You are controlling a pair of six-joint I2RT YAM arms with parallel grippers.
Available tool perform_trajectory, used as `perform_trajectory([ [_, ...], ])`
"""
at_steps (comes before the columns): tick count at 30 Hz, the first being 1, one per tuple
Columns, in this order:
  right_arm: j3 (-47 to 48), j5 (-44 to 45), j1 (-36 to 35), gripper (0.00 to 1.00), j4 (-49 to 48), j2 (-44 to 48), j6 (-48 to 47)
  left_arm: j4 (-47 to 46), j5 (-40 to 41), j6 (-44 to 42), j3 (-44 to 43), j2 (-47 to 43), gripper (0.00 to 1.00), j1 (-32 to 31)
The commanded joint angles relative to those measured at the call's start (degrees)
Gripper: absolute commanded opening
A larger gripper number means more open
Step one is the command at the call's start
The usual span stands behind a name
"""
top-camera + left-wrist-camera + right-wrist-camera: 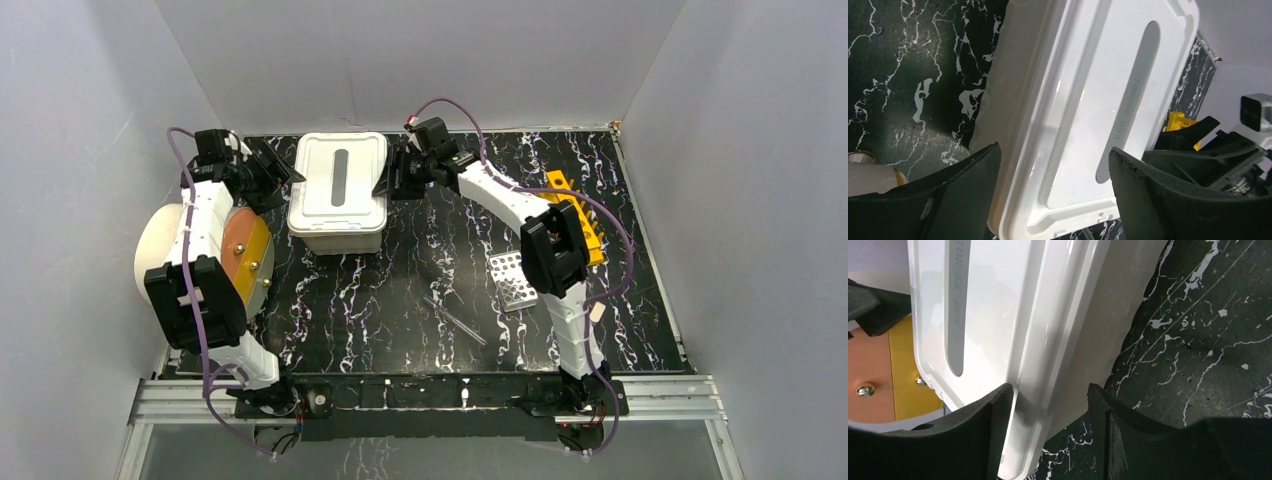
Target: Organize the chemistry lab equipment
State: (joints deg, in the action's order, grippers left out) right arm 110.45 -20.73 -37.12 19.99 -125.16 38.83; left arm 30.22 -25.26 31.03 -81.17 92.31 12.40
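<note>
A white lidded storage box (338,192) stands at the back middle of the table. My left gripper (283,176) is open at its left edge; in the left wrist view (1053,195) the box lid (1098,100) lies between the spread fingers. My right gripper (386,184) is open at the box's right edge; in the right wrist view (1048,432) the fingers straddle the lid's rim (1023,405). A silver perforated rack (512,280), a yellow holed tube rack (580,222) and clear glass rods (455,318) lie on the table. Beaker, tongs and vials are out of view.
A big cream cylinder (165,250) with an orange and yellow end face (245,255) lies at the left, beside the left arm. Grey walls close in the table on three sides. The yellow rack's corner shows in the left wrist view (1175,121).
</note>
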Motion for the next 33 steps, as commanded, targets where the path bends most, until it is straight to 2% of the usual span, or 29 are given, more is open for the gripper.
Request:
perform_trajectory([
  [1, 5.73, -0.28, -0.88, 0.65, 2.75, -1.89, -0.01, 1.8, 2.96, -2.98, -1.51, 2.25, 0.75, 0.61],
  [7, 6.6, 0.35, -1.11, 0.65, 3.93, -2.37, -0.31, 1.55, 2.75, -3.52, -2.2, 3.64, 0.49, 0.61],
  [15, 8.34, 5.74, -1.75, 0.65, 8.23, -2.84, -1.3, 1.98, 6.05, -4.99, -2.64, 4.51, 0.38, -1.52],
  [19, 11.31, 12.23, -2.33, 0.65, 14.13, -4.1, -1.21, 4.69, 11.83, -5.82, -4.28, 5.77, 0.37, -3.16],
  [25, 14.86, 12.69, -2.41, 0.65, 15.97, -4.27, -1.93, 7.88, 18.29, -7.46, -8.62, 6.74, 0.4, -5.3],
  [29, 16.34, 10.72, -2.76, 0.65, 12.81, -2.38, -4.94, 9.35, 26.48, -10.16, -14.53, 5.71, 0.54, -10.28],
  [33, 14.16, 9.78, -2.86, 0.69, 8.63, 1.88, -7.65, 9.6, 27.46, -11.68, -17.51, 3.67, 0.62, -12.53],
])
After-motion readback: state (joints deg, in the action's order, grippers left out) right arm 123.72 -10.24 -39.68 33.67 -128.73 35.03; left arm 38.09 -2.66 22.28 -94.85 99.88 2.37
